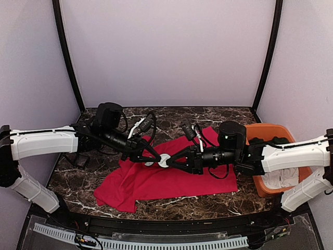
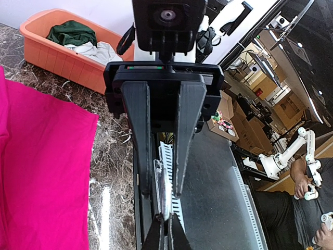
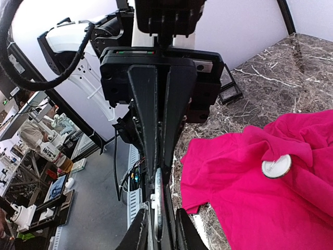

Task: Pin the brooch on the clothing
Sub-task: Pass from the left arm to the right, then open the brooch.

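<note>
Tabletop [image 1: 208, 200] of dark marble carries the red shirt [image 1: 156, 185], spread crumpled at its middle. An orange bin [image 1: 265, 133] with green and white cloth stands at the right edge. Both arms meet above the shirt. Left gripper [image 1: 152, 160] clenches a white round brooch piece [image 1: 163, 160] between them, and right gripper is part open around it. A second white disc [image 3: 276, 166] lies on the shirt's fold.

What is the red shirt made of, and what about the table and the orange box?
The red shirt looks like soft matte cloth, since it wrinkles. The table looks like polished dark marble with white veins, maybe imitation. The orange box seems smooth moulded plastic.
</note>
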### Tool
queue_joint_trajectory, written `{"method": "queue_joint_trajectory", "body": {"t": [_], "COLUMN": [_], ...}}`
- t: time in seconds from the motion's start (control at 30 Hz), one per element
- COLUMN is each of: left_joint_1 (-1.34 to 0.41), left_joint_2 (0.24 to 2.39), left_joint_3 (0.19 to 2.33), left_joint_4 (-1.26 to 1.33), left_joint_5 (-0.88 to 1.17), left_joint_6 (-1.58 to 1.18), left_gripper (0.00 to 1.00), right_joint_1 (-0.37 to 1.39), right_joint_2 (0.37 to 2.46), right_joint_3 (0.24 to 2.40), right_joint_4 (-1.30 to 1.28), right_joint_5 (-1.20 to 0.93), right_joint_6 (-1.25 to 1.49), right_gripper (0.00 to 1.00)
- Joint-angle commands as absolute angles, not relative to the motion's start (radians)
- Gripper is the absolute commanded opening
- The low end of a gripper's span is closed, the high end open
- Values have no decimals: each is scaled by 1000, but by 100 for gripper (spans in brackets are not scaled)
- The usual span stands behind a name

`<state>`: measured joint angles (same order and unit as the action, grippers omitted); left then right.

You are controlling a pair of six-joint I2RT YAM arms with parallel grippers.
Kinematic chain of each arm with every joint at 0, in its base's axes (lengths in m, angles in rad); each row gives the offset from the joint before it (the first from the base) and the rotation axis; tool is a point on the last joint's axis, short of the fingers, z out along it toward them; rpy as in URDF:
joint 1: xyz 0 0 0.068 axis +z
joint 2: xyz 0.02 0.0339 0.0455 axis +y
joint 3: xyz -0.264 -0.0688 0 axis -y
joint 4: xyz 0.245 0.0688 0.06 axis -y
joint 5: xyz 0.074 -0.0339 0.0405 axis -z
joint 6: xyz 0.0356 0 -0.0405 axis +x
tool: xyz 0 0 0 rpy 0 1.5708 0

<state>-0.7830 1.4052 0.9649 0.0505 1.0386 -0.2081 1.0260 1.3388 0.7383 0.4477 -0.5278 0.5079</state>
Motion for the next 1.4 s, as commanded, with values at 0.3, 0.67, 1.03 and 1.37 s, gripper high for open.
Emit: {"method": "queue_joint_trajectory", "body": {"t": [0.3,0.67,1.03,1.37], "left_joint_1": [-784,-781,-782,-781], "left_joint_2": [1381,1378,1447,1493], "left_joint_3": [990,895,829,830], "left_joint_4": [30,308,621,677], "left_joint_5": [1045,1075,1070,1080], "left_joint_6": [-199,-418,-636,-699], "left_gripper": [0,41,19,10], "right_joint_1": [1006,1006,1031,1063], "right_joint_2": [1335,1286,1272,1257], "right_joint_3": [741,722,695,700], "right_joint_4": [491,498,521,475], "right_joint_5": [-567,-465,-405,-308], "right_joint_6": [513,502,447,383], "right_gripper": [0,0,0,0]}}
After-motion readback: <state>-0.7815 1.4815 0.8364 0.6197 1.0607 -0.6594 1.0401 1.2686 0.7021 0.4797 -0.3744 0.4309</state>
